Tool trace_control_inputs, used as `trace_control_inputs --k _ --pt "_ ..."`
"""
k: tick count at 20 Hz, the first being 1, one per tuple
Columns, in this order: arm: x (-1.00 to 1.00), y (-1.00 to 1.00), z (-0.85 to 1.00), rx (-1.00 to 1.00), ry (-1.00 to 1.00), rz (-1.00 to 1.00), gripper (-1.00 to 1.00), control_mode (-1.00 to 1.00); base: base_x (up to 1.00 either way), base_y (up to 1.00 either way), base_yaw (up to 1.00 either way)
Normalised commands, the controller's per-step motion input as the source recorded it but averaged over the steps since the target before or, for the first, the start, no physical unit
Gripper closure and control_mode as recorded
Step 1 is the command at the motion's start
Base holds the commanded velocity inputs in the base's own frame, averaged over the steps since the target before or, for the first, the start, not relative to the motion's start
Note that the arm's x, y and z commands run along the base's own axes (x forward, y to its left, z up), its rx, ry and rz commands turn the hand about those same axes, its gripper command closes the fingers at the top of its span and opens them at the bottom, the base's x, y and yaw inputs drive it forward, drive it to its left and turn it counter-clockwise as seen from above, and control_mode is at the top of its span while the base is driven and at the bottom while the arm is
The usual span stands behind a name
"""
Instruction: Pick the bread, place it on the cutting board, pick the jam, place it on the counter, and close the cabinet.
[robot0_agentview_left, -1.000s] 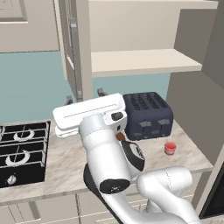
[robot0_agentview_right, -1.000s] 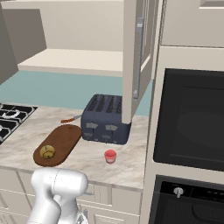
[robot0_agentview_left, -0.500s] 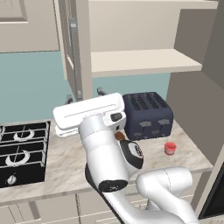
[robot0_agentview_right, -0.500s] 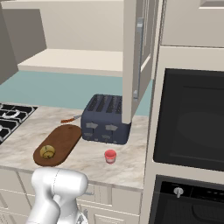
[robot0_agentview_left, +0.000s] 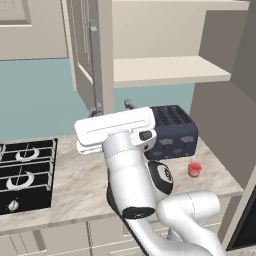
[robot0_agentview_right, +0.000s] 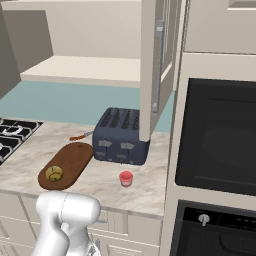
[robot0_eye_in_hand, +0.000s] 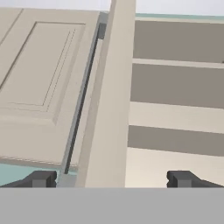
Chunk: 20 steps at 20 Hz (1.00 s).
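Nothing has shifted over the last second, so we judge only closing the cabinet (robot0_agentview_left: 90, 55) remains. Its door edge stands out over the counter (robot0_agentview_right: 145, 187), the gripper (robot0_eye_in_hand: 111, 178) spread open astride it. Bread (robot0_agentview_right: 54, 173) sits on the cutting board (robot0_agentview_right: 75, 159); jam (robot0_agentview_right: 126, 178) stands near, right.

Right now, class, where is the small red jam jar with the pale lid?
In the right base view, the red jam jar stands on the beige marbled counter, just in front of the dark toaster.
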Motion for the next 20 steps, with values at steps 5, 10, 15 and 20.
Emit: trace_control_inputs --k 5,10,15,20 --pt "0.00 -0.43 0.00 0.04 -0.03 -0.07 -1.00 -1.00 0.00 0.00 0.00" --pt "0.00 -0.48 0.00 0.06 -0.03 -0.08 -1.00 -1.00 0.00 0.00 0.00" --pt "0.00 -0.51 0.00 0.07 -0.03 -0.07 -1.00 -1.00 0.00 0.00 0.00" --pt "0.00 -0.50 0.00 0.06 -0.03 -0.07 -1.00 -1.00 0.00 0.00 0.00"
